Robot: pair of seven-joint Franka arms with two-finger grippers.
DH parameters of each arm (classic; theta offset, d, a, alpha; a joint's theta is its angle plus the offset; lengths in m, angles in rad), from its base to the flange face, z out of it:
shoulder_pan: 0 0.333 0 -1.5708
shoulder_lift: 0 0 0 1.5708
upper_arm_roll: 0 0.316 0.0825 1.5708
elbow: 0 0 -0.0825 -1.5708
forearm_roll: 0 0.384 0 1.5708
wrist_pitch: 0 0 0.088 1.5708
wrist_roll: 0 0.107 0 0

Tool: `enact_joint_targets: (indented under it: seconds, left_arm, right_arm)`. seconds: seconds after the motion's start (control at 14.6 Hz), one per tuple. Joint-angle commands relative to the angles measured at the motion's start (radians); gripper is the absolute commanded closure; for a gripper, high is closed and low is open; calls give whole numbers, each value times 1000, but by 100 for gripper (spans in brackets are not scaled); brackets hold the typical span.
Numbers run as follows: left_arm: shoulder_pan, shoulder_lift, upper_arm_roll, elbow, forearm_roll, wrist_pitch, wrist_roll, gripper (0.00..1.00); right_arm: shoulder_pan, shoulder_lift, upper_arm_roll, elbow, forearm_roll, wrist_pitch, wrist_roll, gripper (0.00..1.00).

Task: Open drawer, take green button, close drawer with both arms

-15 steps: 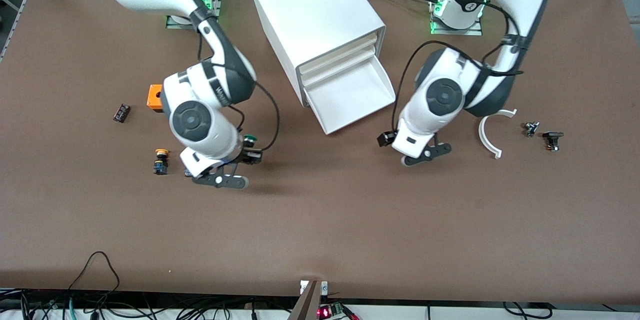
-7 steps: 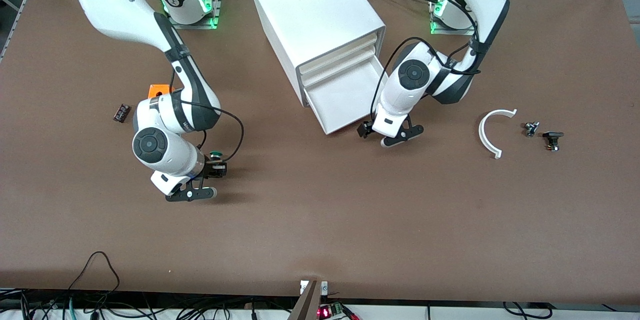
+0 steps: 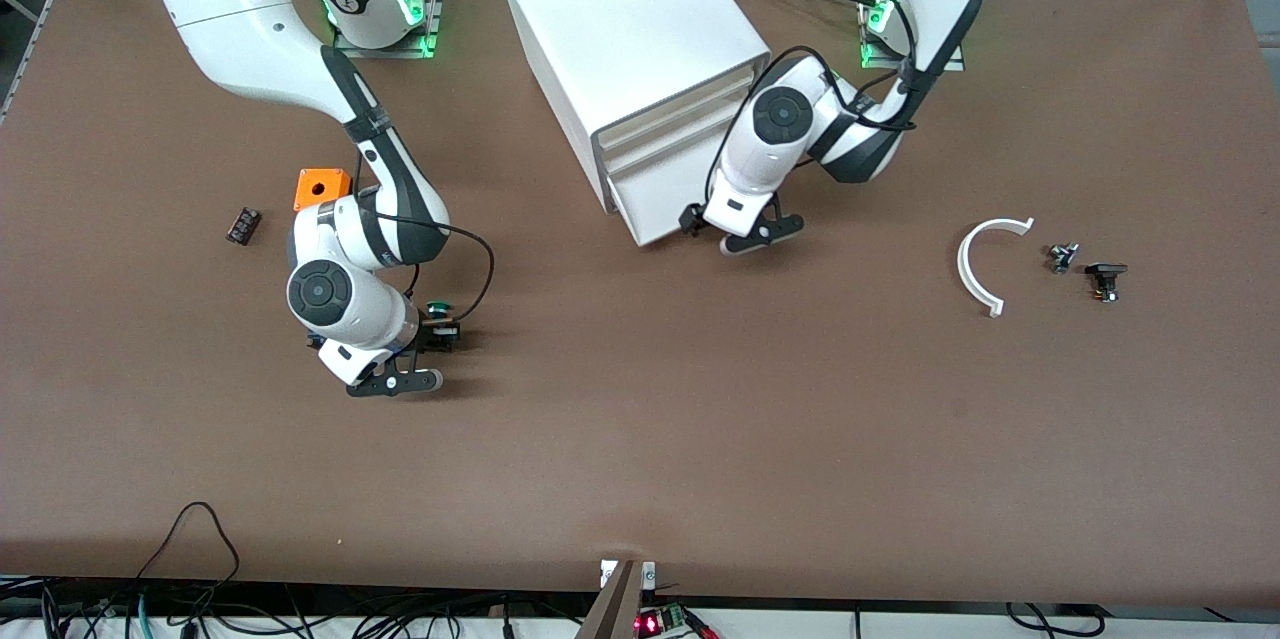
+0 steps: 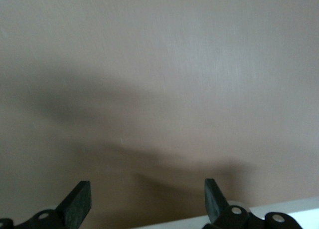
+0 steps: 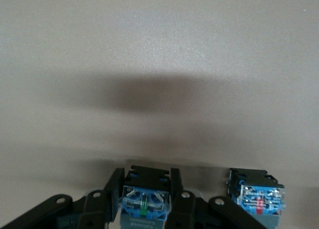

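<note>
Brown table (image 3: 700,439) carries left gripper (image 4: 147,201) jaws spread by the drawer (image 3: 655,204); right gripper (image 5: 144,199) pinching the button (image 5: 144,201)

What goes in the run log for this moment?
right gripper: shut on button, low over table | left gripper: open, at drawer front | drawer: partly open

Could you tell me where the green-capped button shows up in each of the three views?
Front view: the button sits just under the right arm's wrist, toward the right arm's end of the table.
Right wrist view: its blue base sits between the right gripper fingers.
Left wrist view: not in it.
Shared landmark: the brown table.
</note>
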Motion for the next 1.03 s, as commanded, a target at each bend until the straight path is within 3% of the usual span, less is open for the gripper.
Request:
enact_joint_targets:
  seconds: [0.0,0.27,0.76,0.96]
  left_arm:
    - [13,-45,-64,-63,23,4,-64,0]
    - [13,-39,-133,-75,19,2,-115,0]
    - [54,-54,-170,-57,16,-71,-137,0]
    - [90,-113,-159,38,22,-262,-87,0]
  right_arm:
    - [-11,-8,7,-8,17,9,-22,0]
    - [-29,-28,7,9,12,-3,-52,0]
    - [-104,-164,7,48,34,-57,-106,0]
    - [-104,-262,-19,42,31,-136,-98,0]
